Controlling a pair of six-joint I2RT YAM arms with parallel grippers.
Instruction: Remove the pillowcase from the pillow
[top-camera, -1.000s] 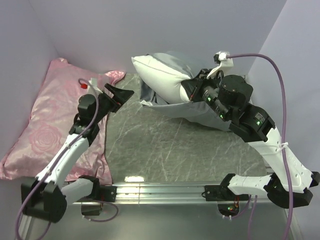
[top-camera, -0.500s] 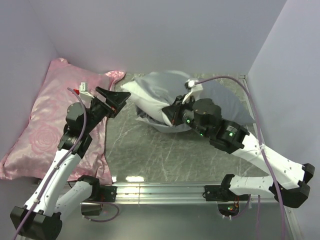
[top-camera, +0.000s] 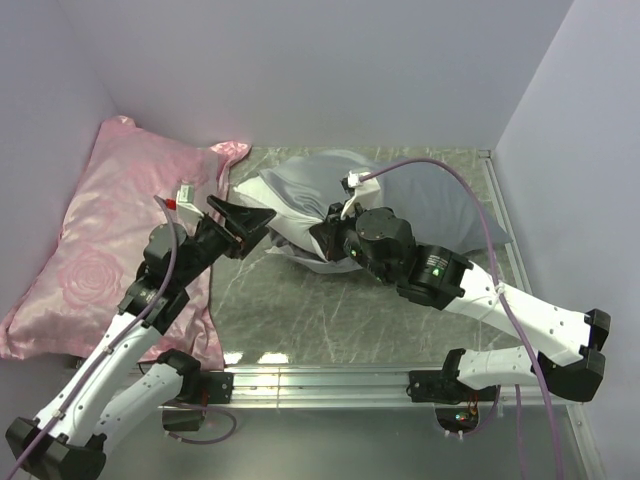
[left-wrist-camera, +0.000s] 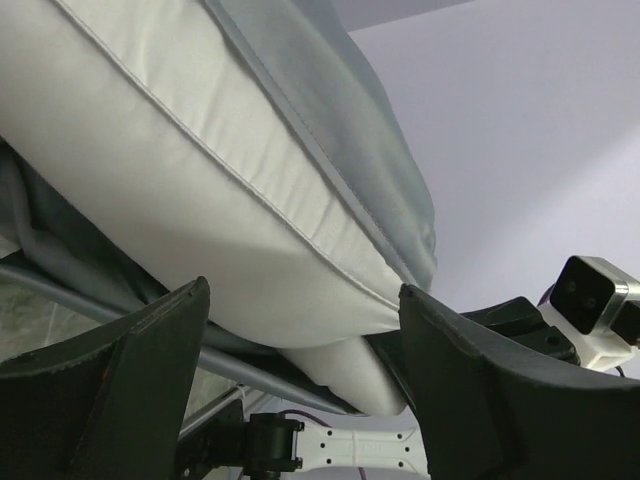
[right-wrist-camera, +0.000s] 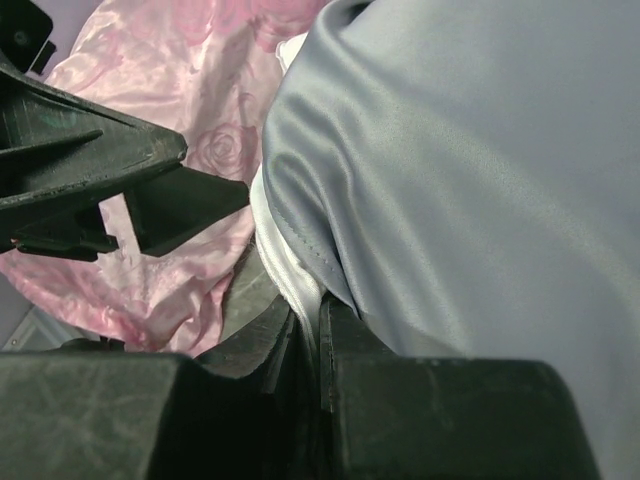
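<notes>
The white pillow (top-camera: 278, 203) is held up above the back of the table, its right part still inside the grey pillowcase (top-camera: 440, 195). My right gripper (top-camera: 326, 238) is shut on the pillow's white edge (right-wrist-camera: 298, 285), right beside the pillowcase hem (right-wrist-camera: 300, 235). My left gripper (top-camera: 252, 217) is open just left of the pillow's bare end. In the left wrist view the pillow (left-wrist-camera: 190, 190) and the pillowcase (left-wrist-camera: 340, 130) bulge just beyond the left gripper (left-wrist-camera: 300, 345), between its spread fingers (left-wrist-camera: 120, 400), without touching them.
A pink rose-patterned satin pillow (top-camera: 110, 230) covers the table's left side, and shows in the right wrist view (right-wrist-camera: 170, 110). Lilac walls close the back and both sides. The grey marbled tabletop (top-camera: 330, 310) shows in front of the pillow.
My right gripper has carried the pillow leftward and down toward the table. The left gripper has moved nearer and slightly higher, still open, close to the pillow's bare end.
</notes>
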